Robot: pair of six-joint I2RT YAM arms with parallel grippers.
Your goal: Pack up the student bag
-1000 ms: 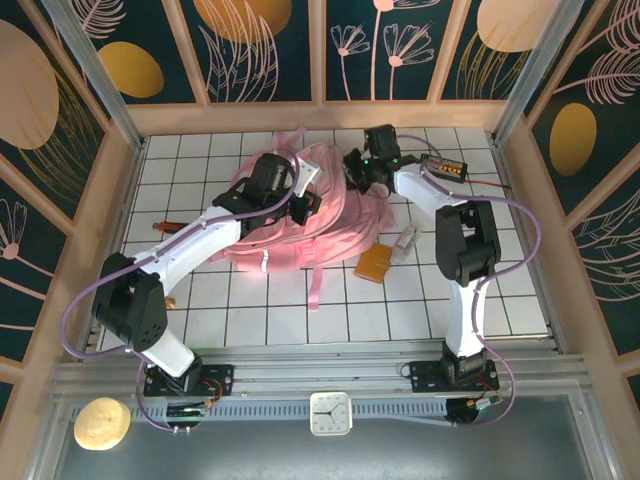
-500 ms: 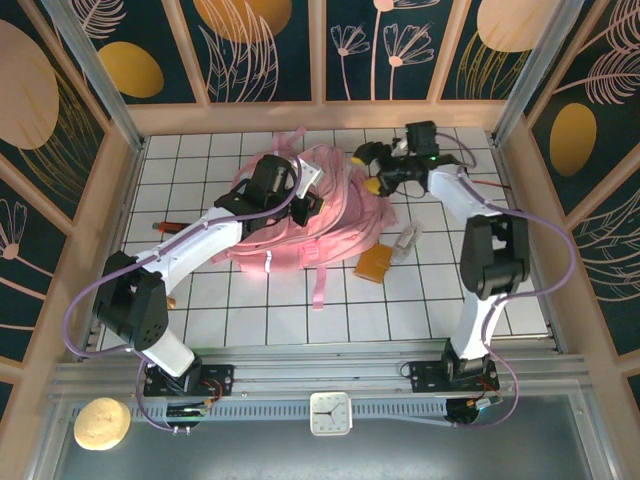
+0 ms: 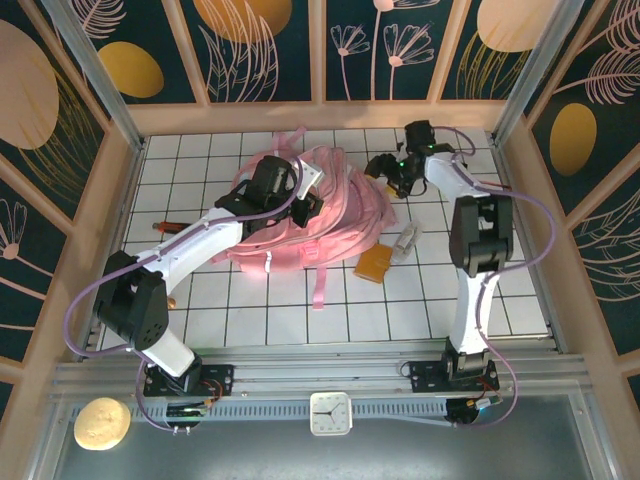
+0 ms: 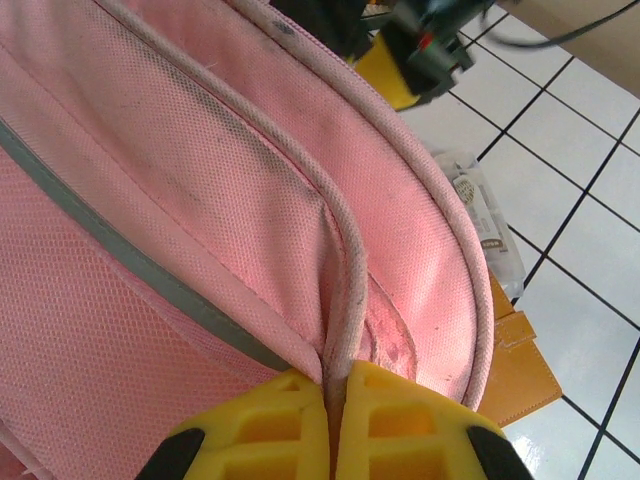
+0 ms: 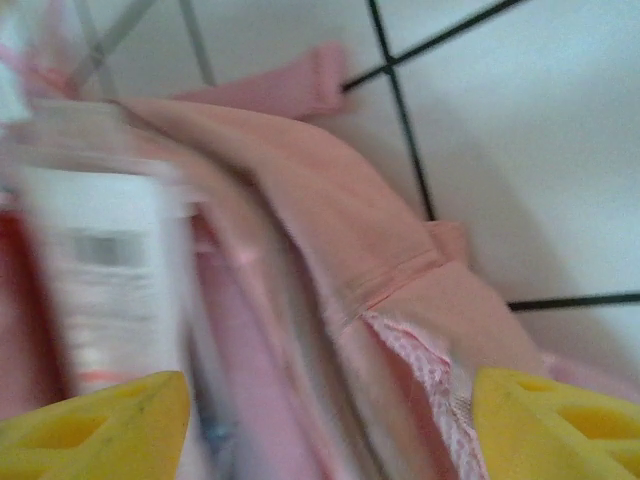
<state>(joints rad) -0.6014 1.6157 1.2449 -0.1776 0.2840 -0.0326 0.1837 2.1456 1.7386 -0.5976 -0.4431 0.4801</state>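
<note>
**Clenched left pincer (image 4: 333, 400) grips student bag (image 4: 200, 200); right pincer (image 5: 330, 430) spread wide**

Seen from its own wrist, the left pincer has both yellow fingertips (image 4: 400, 410) pressed together on a corded pink seam of the student bag, with the piping running up from between them. Beside that seam runs a pale grey strip. From above, the left pincer (image 3: 292, 197) sits on the bag's left part, its arm reaching in from the near left.

The student bag (image 3: 335, 215) lies slumped in the far middle of the tiled table (image 3: 250, 310), one strap trailing toward the near side.

The right pincer (image 3: 385, 168) hovers at the bag's far right edge. Its fingers stand well apart and released, with pink fabric (image 5: 340, 230) beyond them and nothing clasped. A white item (image 5: 100, 250) at the left of that view is too blurred to name.

Just right of the bag lie an orange wallet (image 3: 373, 265) and, beside it, a clear packet (image 3: 407, 240). A red pen (image 3: 165, 226) lies well to the left.
</note>
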